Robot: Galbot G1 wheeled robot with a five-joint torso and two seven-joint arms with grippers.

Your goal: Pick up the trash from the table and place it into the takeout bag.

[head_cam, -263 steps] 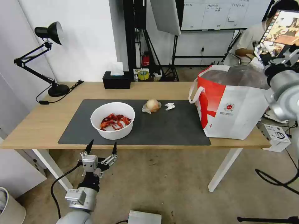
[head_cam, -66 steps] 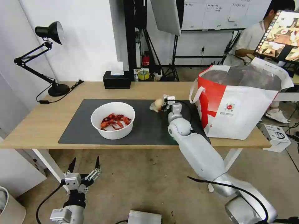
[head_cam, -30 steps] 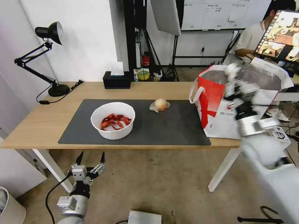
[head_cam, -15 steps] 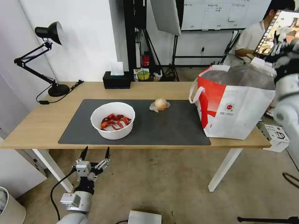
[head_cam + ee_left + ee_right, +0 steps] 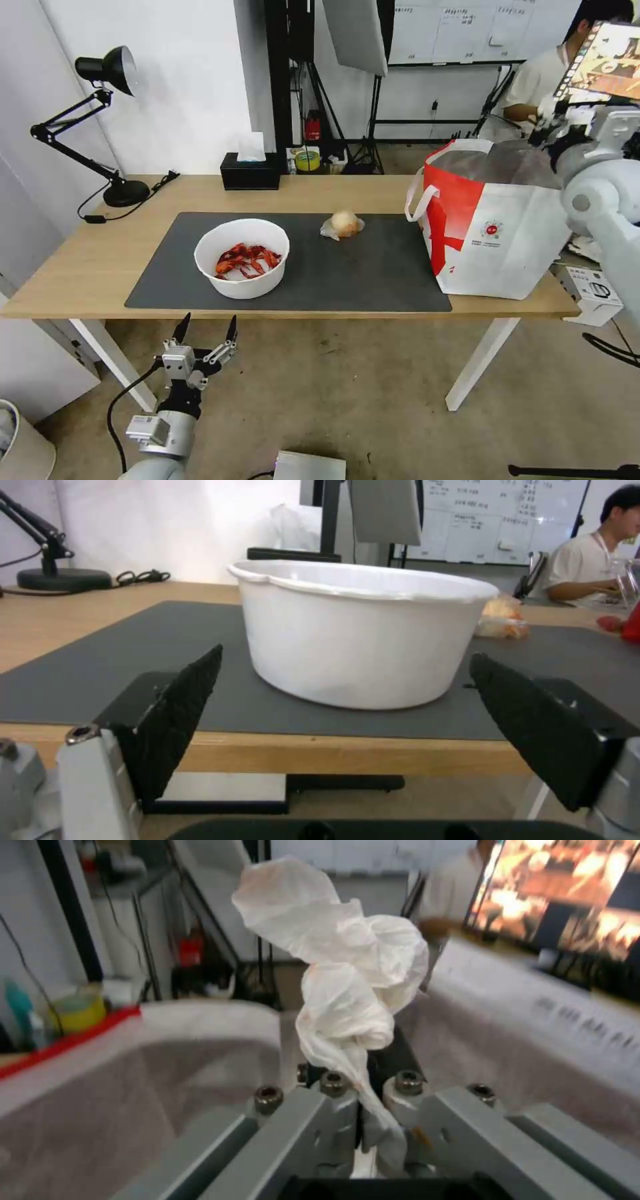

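The tissue (image 5: 347, 975) is gone from the mat and now sits pinched in the right claw (image 5: 367, 1100), raised above the open bag (image 5: 507, 220). The left claw (image 5: 203, 331) sits slightly lower than at first.

Nothing here reads clearly. The takeout bag (image 5: 507, 233) carries a small round red logo (image 5: 491, 230) with a line of tiny print under it, too small to make out. The whiteboard (image 5: 467, 30) behind shows handwritten rows, also illegible, in head and left wrist views.
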